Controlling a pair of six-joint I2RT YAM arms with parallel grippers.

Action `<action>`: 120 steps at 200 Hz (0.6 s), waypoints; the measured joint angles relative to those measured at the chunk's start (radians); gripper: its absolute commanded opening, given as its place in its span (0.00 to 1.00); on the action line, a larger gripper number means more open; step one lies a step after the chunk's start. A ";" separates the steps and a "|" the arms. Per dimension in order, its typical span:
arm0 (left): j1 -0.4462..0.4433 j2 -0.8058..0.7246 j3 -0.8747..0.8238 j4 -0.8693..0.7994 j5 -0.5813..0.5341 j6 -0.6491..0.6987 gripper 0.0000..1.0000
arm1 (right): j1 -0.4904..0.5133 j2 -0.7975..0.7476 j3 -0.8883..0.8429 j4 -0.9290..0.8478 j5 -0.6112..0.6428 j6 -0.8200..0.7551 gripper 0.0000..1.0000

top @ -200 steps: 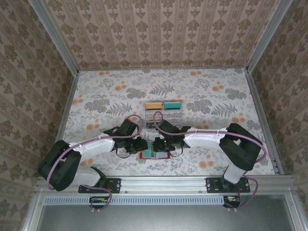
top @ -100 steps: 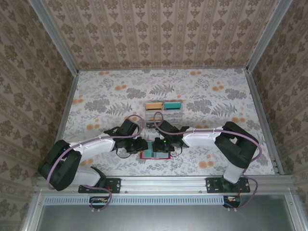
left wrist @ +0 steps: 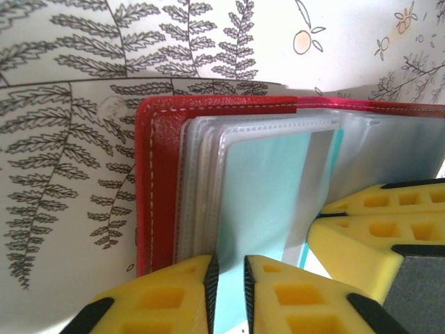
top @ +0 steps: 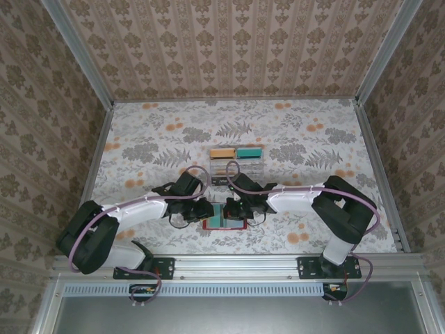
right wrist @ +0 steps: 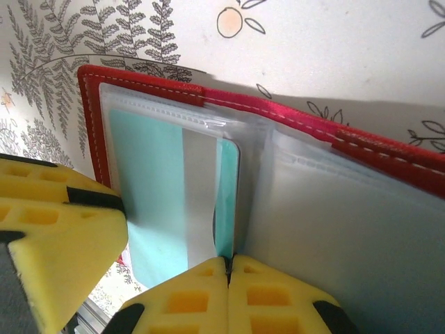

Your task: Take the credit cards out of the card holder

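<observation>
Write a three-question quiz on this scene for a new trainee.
1. Multiple choice: the card in the clear sleeve of the red card holder is A orange, B teal, C black.
2. True or false: the card holder lies closed on the table.
3. Short answer: which sits farther from the arm bases, the card holder or the clear tray?
Key: 1 B. 2 false, it lies open. 3 the clear tray.
</observation>
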 measured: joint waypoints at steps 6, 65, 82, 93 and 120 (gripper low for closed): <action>0.000 0.000 0.000 -0.001 -0.003 -0.002 0.18 | -0.002 -0.004 -0.006 0.004 0.000 0.000 0.00; -0.003 0.000 0.001 -0.018 -0.022 -0.002 0.14 | -0.031 -0.059 -0.060 -0.001 0.004 0.000 0.00; -0.003 0.000 0.001 -0.019 -0.022 -0.002 0.14 | -0.031 -0.064 -0.062 0.000 0.004 0.000 0.06; -0.003 0.000 0.002 -0.019 -0.022 -0.002 0.14 | -0.031 -0.064 -0.062 0.000 0.003 -0.001 0.13; -0.003 -0.002 0.008 -0.027 -0.022 0.000 0.19 | -0.031 -0.064 -0.062 0.007 0.003 -0.001 0.16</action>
